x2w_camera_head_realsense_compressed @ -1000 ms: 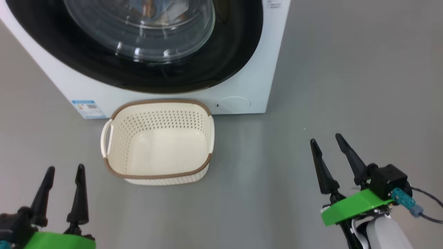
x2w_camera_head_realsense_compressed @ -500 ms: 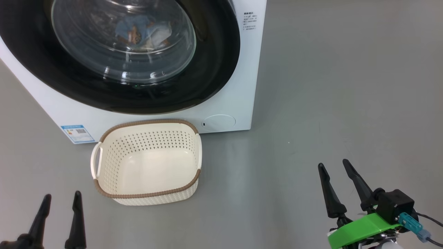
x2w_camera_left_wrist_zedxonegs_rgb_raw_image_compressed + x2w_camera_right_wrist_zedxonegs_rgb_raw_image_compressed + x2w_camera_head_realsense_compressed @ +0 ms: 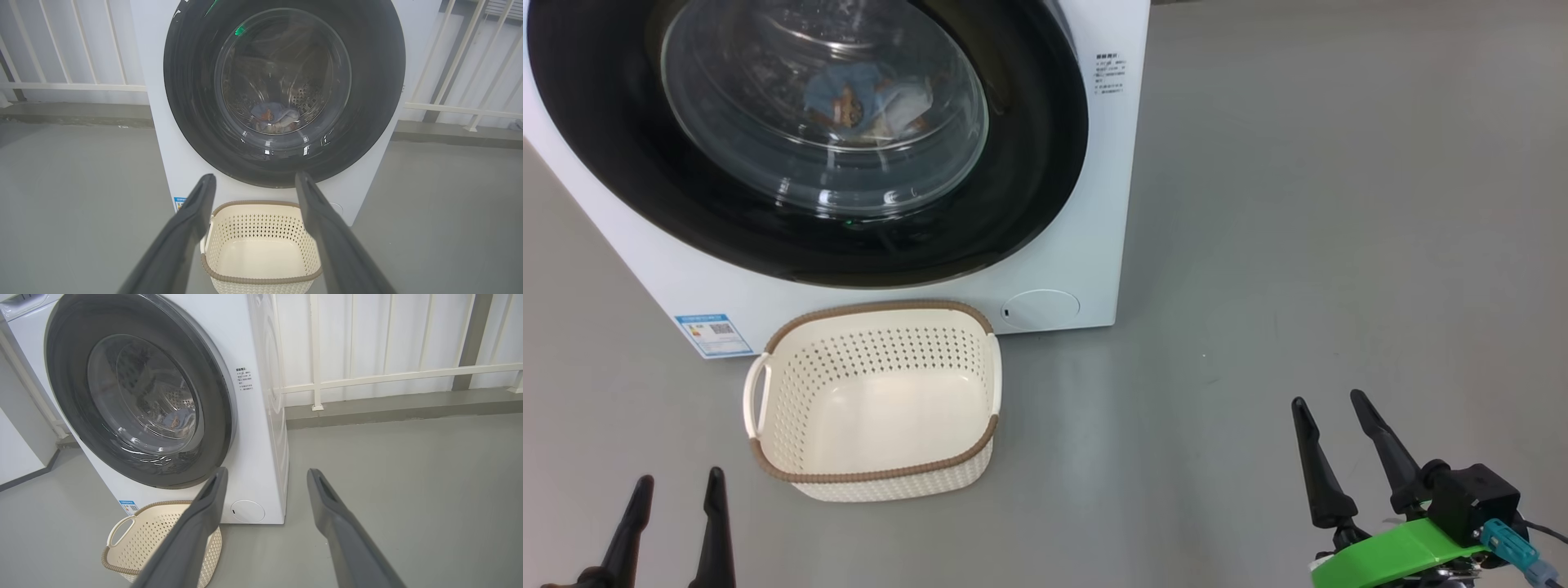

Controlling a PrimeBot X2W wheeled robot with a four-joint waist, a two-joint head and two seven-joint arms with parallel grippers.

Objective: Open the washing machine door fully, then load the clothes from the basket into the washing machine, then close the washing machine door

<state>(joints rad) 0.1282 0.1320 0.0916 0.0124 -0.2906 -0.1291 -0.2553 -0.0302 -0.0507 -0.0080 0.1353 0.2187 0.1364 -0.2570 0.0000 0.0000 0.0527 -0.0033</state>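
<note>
The large round washing machine door (image 3: 817,184), a wide glossy black rim around a clear bulging glass bowl, lies closed against the front of the big white boxy washing machine (image 3: 1094,237). Through the glass, the light blue clothes (image 3: 870,98) with small orange-brown prints rest low in the perforated steel drum. Just in front of the machine, on the near side and towards its left, the small cream perforated plastic basket (image 3: 890,412) with a brown woven-look rim sits on the floor with nothing in it. A small blue label sticker (image 3: 712,333) shows to the basket's far left, and a round white filter cap (image 3: 1040,309) to its far right.

Judged from this layout, all 3 parts of the task look done, and what remains is to confirm the latch and stand clear. The left gripper (image 3: 680,475) hovers near and left of the basket, its 2 dark fingers spread and holding nothing. The right gripper (image 3: 1326,398) hangs well apart to the right over the bare grey floor (image 3: 1298,245), likewise released and empty.

Whether the latch has caught cannot be told from the frames; the rim looks flush in both wrist views. If a check is wanted, a gentle push belongs on the black rim, not on the glass bowl, with the fingers flat so that they do not slip. Any move of the left arm should pass over or around the basket so as not to knock it.
</note>
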